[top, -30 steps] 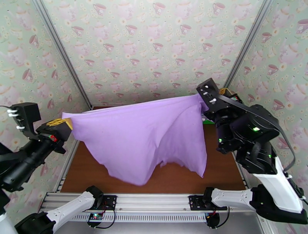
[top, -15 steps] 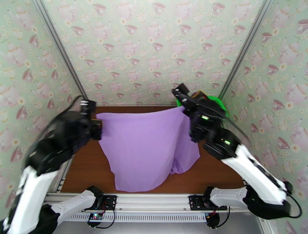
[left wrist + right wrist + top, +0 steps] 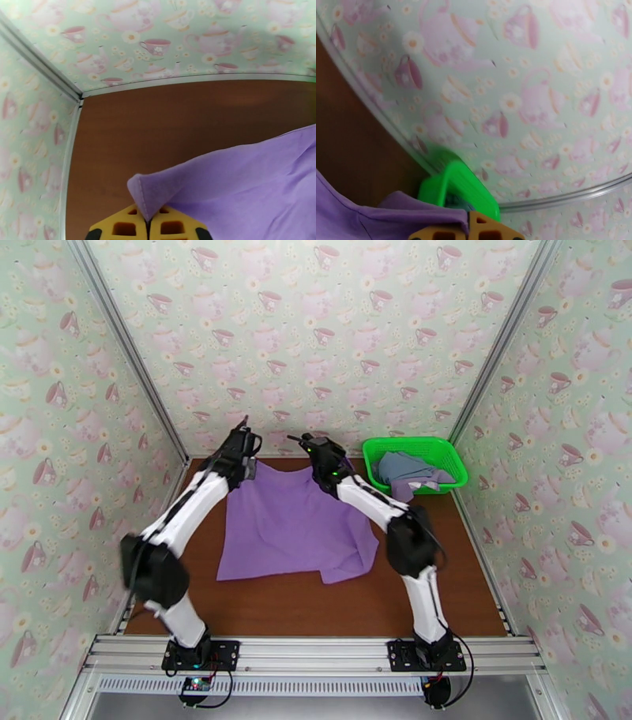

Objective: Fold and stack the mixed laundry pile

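Mixed laundry pile: split between two places, with one garment out on the table [image 3: 316, 603] and two in the basket at the far right.
Near hem: the purple shirt [image 3: 292, 528] lies spread on the brown tabletop. Its near left corner is flat and its near right corner is rumpled and doubled over.
Shirt body: mostly smooth, one layer as far as I can tell, with no crease of a fold across it.
Left gripper [image 3: 149, 223]: at the shirt's far left corner, yellow pads pressed together with the purple hem pinched between them.
Right gripper [image 3: 468, 231]: at the far right corner. The cloth lies over one pad and ends at the seam between the two, so I cannot tell whether they clamp it or stand slightly apart.
Green basket [image 3: 411, 441]: in the far right corner, apart from the shirt, holding the blue-grey garment [image 3: 407, 467] and the lavender-grey garment [image 3: 404, 491] bunched together.
Progress: early, in my judgement. The first garment is laid out for folding but not folded.
Left to do: fold this shirt, take out and fold the other two, then stack all three.
Writing: none is legible on the cloth, basket or arms. The wall [image 3: 316, 335] shows only printed teapots and cups.
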Motion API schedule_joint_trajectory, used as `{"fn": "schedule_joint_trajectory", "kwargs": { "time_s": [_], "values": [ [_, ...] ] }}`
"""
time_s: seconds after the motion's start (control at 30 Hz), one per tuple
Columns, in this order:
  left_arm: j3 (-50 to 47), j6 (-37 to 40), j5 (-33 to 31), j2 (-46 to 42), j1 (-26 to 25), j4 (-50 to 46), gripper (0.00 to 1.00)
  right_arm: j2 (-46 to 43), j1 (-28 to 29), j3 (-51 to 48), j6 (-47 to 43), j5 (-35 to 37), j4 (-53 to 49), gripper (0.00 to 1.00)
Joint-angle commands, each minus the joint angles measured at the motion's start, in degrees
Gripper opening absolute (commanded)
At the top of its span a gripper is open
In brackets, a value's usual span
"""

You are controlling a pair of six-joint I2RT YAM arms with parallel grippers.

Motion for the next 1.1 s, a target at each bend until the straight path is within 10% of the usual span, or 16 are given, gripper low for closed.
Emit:
{"fn": "schedule_joint_trajectory", "kwargs": {
  "time_s": [0.0, 0.07, 0.17, 0.27, 0.37, 0.7, 0.93, 1.07],
  "values": [
    [8.7, 3.0, -4.2, 10.1, 0.9, 2.0, 0.0, 12.1, -0.5, 18.7, -1.4, -2.6, 2.5, 0.46],
    [13.6, 3.2, -5.6, 15.7, 1.1, 1.1, 0.0, 13.6, -1.0, 19.6, 1.4, -3.8, 5.6, 0.79],
    [18.1, 3.4, -7.4, 20.5, 1.2, 0.4, 0.05, 14.0, -1.6, 22.8, 8.0, -3.7, -0.9, 0.91],
    [19.4, 3.0, -7.7, 20.9, 1.3, 0.3, 0.73, 10.2, -1.6, 19.0, 13.2, -2.6, -6.5, 1.0],
    [18.2, 1.8, -7.7, 18.0, 1.3, 0.0, 0.99, 1.7, -1.6, 10.5, 23.9, -3.4, -13.6, 1.0],
    [4.7, -11.2, -6.0, -2.5, 1.3, -19.3, 0.99, -33.2, -1.6, -27.4, 59.7, -16.5, -36.1, 1.0],
    [-31.9, -29.4, 20.4, -21.5, 1.8, -14.3, 0.86, -50.4, -1.8, -56.5, 81.2, -32.5, -37.3, 0.91],
    [-44.0, -33.7, 25.1, -26.4, 2.0, -9.7, 0.81, -51.1, 0.7, -64.9, 80.6, -42.5, -31.3, 0.76]
  ]
}}
